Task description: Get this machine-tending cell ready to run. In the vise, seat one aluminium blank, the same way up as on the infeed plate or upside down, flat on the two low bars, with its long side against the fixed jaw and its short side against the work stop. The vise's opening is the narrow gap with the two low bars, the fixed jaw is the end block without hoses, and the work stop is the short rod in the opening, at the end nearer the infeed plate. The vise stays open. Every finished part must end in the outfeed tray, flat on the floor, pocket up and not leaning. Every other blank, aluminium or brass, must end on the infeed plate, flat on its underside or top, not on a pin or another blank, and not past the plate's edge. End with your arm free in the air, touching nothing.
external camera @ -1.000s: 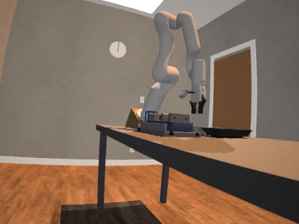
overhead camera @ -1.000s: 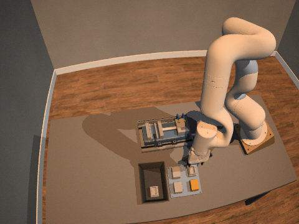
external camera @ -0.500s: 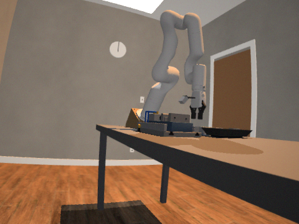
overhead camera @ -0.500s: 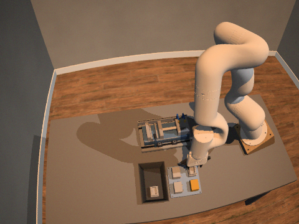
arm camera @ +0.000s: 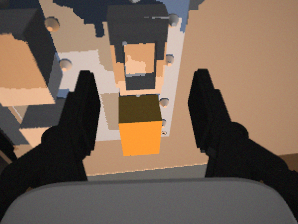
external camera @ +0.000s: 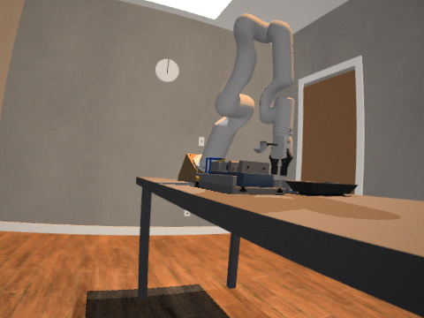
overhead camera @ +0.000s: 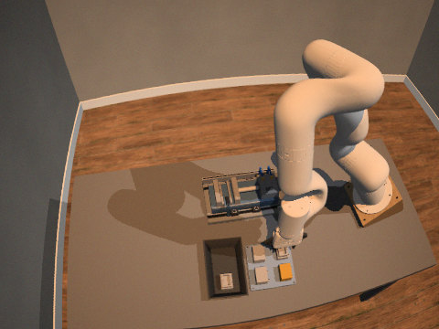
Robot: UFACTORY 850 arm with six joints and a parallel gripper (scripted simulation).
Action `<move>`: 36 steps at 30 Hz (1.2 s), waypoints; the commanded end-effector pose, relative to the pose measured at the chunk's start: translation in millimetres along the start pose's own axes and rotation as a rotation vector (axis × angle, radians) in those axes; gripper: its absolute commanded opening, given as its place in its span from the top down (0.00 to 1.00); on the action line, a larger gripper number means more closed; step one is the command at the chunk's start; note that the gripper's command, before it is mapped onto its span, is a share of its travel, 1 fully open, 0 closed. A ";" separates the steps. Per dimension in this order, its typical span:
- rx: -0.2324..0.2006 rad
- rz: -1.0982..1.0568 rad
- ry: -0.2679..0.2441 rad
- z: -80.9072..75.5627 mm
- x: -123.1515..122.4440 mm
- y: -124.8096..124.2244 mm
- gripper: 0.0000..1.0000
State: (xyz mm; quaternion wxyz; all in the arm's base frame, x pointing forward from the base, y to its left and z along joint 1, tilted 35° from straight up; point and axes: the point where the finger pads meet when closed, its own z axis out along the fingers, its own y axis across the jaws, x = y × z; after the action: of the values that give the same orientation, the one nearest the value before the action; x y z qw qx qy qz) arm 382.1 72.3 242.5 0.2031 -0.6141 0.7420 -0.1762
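My gripper (overhead camera: 282, 247) is open and empty, pointing down just above the far right corner of the infeed plate (overhead camera: 271, 267). In the wrist view, a block with a pocket in its top (arm camera: 138, 59), seemingly a finished part, lies beyond the fingertips. An orange brass blank (arm camera: 140, 126) (overhead camera: 285, 271) lies nearer the plate's front edge. Two aluminium blanks (overhead camera: 259, 252) (overhead camera: 262, 275) lie in the plate's left column. The vise (overhead camera: 240, 194) stands behind the plate. The outfeed tray (overhead camera: 224, 267) holds one finished part (overhead camera: 226, 281).
The tray is a dark, deep box right beside the plate's left edge. Blue hoses (overhead camera: 265, 171) stand at the vise's right end, close to my arm. The arm's base (overhead camera: 375, 201) is at the right of the table. Small pins (arm camera: 165, 102) stick up from the plate.
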 end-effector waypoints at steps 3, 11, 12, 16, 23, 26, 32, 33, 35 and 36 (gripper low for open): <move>0.057 0.004 -0.013 7.7 -0.2 -0.9 0.31; 0.057 0.004 -0.014 13.6 -0.4 -1.2 0.31; 0.057 0.004 -0.014 13.9 -0.4 -1.2 0.31; 0.057 0.004 -0.014 14.3 -0.4 -1.2 0.31; 0.057 0.004 -0.014 14.4 -0.4 -1.2 0.31; 0.057 0.004 -0.014 14.4 -0.4 -1.2 0.31; 0.057 0.004 -0.014 14.4 -0.4 -1.2 0.31; 0.057 0.004 -0.014 14.4 -0.4 -1.2 0.31; 0.057 0.004 -0.014 14.4 -0.4 -1.2 0.31; 0.057 0.004 -0.014 14.4 -0.4 -1.2 0.31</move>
State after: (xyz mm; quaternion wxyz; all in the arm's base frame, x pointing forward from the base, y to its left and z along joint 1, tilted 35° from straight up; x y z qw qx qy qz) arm 390.4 72.3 230.5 0.2251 -0.6078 0.7368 -0.1924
